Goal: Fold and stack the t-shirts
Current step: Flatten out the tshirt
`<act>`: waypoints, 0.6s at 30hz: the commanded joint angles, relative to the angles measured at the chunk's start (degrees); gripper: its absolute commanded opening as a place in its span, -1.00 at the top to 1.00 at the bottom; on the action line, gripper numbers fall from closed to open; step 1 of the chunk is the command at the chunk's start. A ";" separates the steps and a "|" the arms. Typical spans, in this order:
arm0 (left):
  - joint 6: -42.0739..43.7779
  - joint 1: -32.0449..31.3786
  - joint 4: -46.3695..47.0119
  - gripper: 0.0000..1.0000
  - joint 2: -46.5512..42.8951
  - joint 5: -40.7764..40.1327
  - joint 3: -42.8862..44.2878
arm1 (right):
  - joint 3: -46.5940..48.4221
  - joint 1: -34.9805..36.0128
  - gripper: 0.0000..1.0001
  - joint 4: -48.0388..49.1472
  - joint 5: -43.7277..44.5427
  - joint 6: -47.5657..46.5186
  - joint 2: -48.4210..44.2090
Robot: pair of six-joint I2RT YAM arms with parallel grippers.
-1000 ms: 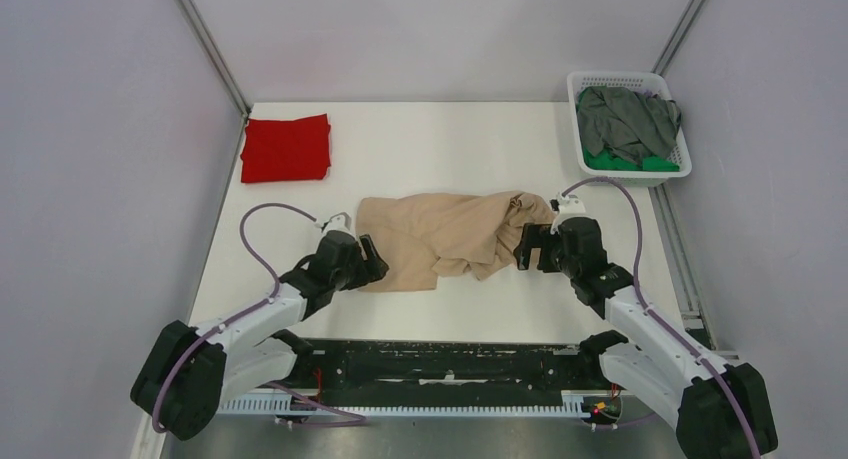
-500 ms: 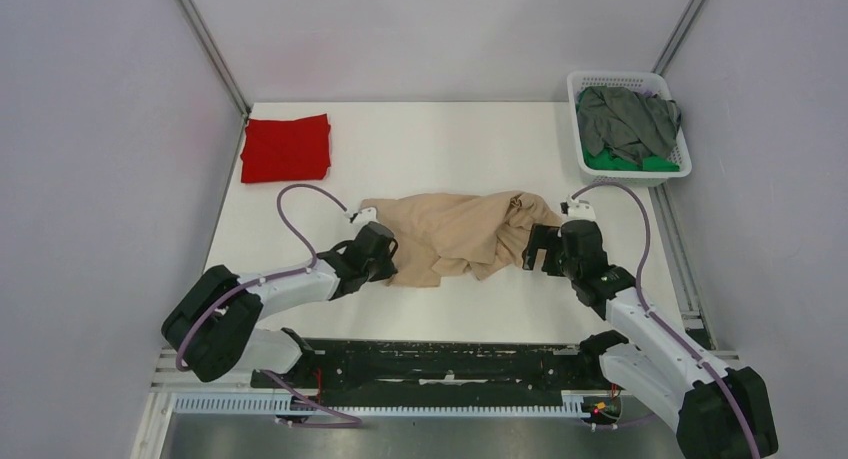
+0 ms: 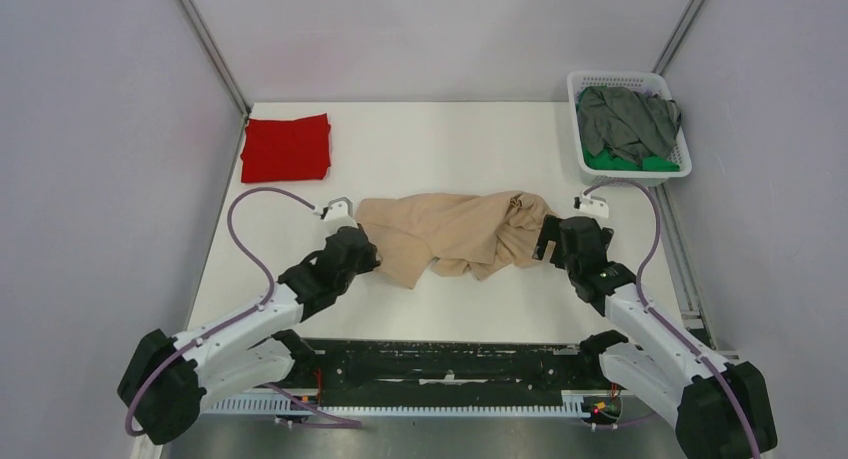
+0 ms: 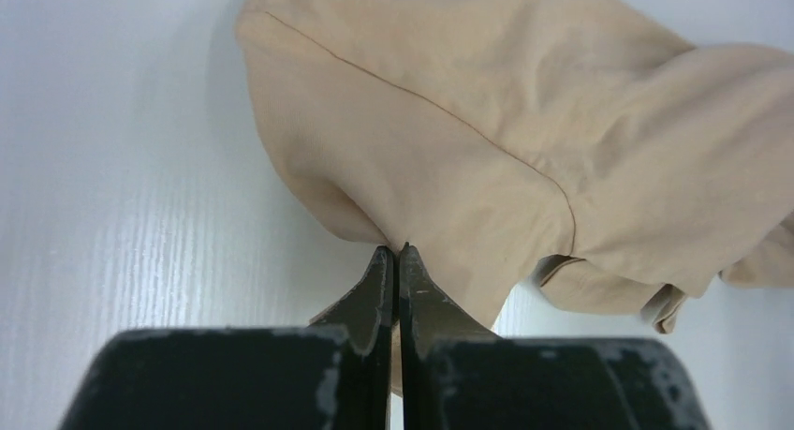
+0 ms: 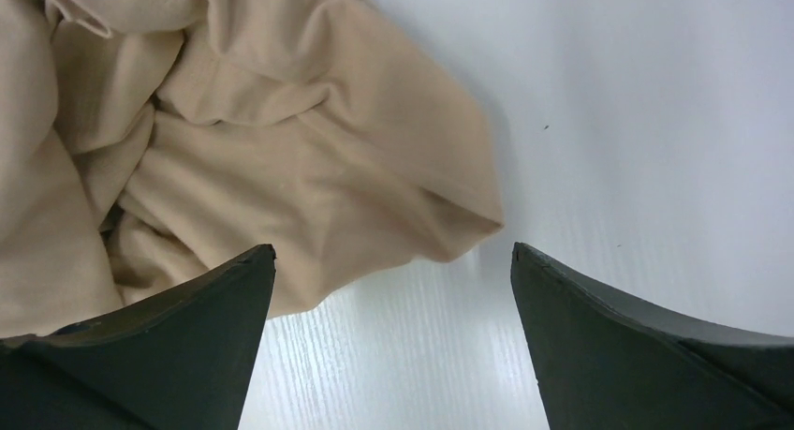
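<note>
- Seen from above, your beige t-shirt (image 3: 450, 234) lies crumpled mid-surface (image 3: 440, 149). The red t-shirt (image 3: 286, 148) sits folded at the far left corner. The grey t-shirt (image 3: 625, 119) and green t-shirt (image 3: 620, 162) fill the white basket (image 3: 617, 76) at the far right.
- At your left wrist, the left jaws are closed, pinching the beige t-shirt's near-left edge above the surface.
- At your right wrist, the right jaws stand wide apart, the shirt's right edge between them, ungripped.

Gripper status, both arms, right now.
Left gripper: closed, pinching the edge of the beige t-shirt.
Right gripper: open, holding nothing, jaws either side of the shirt's other edge.
</note>
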 commanded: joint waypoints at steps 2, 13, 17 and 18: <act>4.28 -0.08 -3.82 0.96 -7.97 -7.87 1.56 | 4.17 0.11 -0.96 -1.03 4.61 -3.01 4.07; 6.23 -0.10 -3.77 0.96 -11.45 -9.23 2.90 | -1.16 0.05 -0.88 14.84 7.23 1.34 11.17; 6.15 -0.06 -3.21 0.96 -11.36 -9.31 2.84 | -2.11 -0.29 -0.80 21.96 8.00 3.16 15.04; 6.12 -0.06 -3.10 0.96 -11.42 -9.32 2.79 | -2.49 -0.32 -0.76 23.61 8.11 3.42 15.96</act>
